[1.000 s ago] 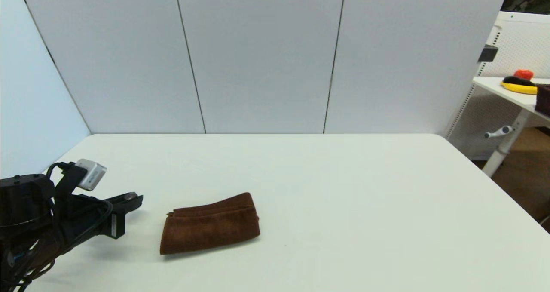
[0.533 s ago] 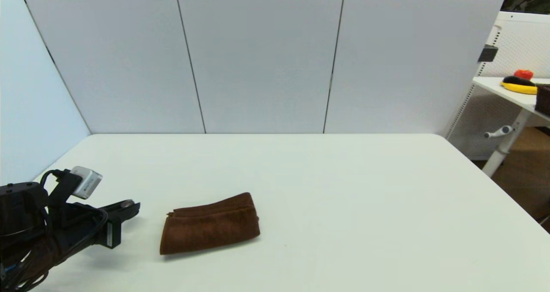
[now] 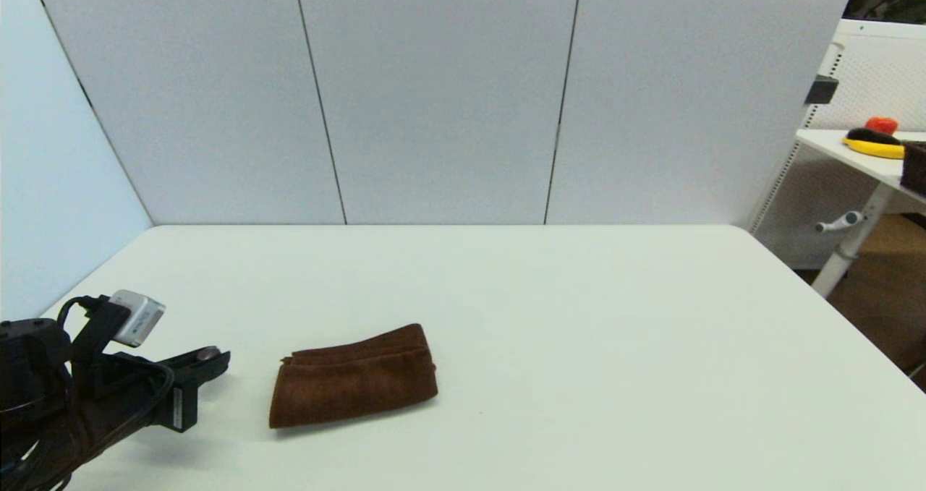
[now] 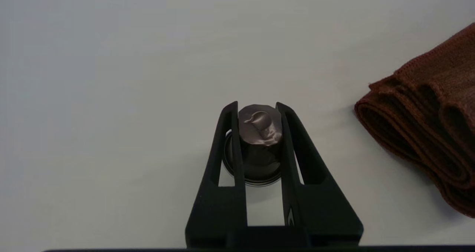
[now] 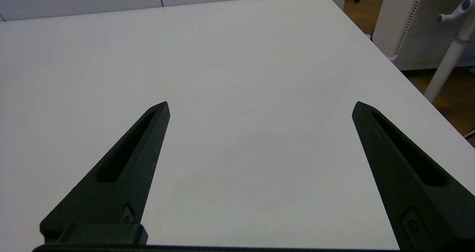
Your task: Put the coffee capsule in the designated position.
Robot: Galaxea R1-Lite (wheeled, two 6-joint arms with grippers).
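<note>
The coffee capsule (image 4: 259, 133), a small dark grey dome with a wider rim, sits between the two black fingers of my left gripper (image 4: 256, 107), which is shut on it. In the head view the left gripper (image 3: 210, 357) is low over the table's near left, a short way left of the brown towel, with the capsule (image 3: 207, 352) showing as a grey spot at its tip. The white tabletop (image 4: 111, 77) around it carries no marker, so no designated position can be picked out. My right gripper (image 5: 261, 104) is open over bare table and is outside the head view.
A folded brown towel (image 3: 354, 379) lies left of the table's middle, and its edge (image 4: 426, 133) shows close to the left gripper. Grey partition panels (image 3: 434, 93) stand behind the table. A side table with fruit (image 3: 875, 140) is off to the far right.
My left arm has moved only a little toward the near left edge, still holding the capsule. The towel has not moved.
</note>
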